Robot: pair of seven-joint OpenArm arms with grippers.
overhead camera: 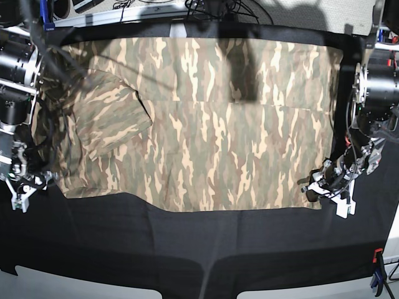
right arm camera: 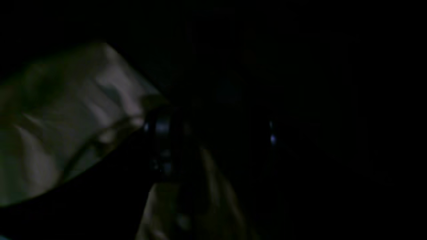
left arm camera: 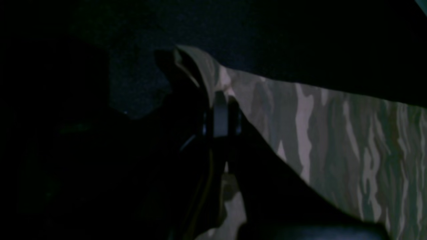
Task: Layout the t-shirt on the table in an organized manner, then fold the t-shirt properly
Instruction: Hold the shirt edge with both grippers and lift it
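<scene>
Evidently the left pincer (overhead camera: 316, 185) pinches the t-shirt (overhead camera: 206, 131) corner, the right pincer part open beside its opposite edge.

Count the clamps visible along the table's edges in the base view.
2. A blue clamp sits at the table's far left corner; a red-and-blue clamp at its near right edge. The arms may hide others.

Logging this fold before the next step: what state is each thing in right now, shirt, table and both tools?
t-shirt: spread flat, camouflage side up, one sleeve folded in over the body.
table: covered in black cloth, bare in front of the shirt.
left tool: shut on the shirt's near corner.
right tool: at the shirt's other near corner; part open, not gripping yet.
</scene>
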